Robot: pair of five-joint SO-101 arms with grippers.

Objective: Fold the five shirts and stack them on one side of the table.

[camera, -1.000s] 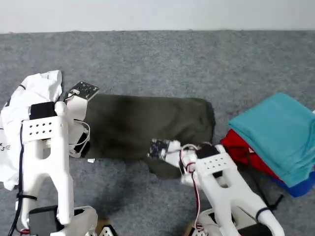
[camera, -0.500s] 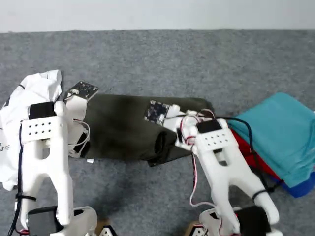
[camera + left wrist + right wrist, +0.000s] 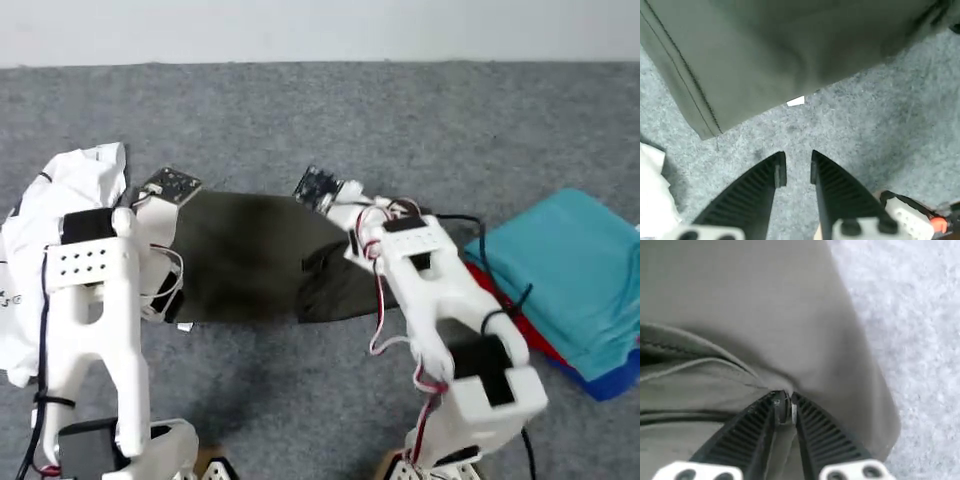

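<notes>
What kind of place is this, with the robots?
Probably a robotics lab set up for laundry practice: a white left arm and right arm at a grey carpeted table, an olive shirt between them, folded shirts stacked aside.

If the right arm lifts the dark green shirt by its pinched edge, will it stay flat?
Probably floppy: the dark green shirt bunches at the right gripper. Likely light; one small pinch holds a fold. The rest would drape.

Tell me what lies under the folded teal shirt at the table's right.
Under the folded teal shirt, a red shirt shows at its edge, and a blue cloth edge lies lowest. The rest of both is covered.
</notes>
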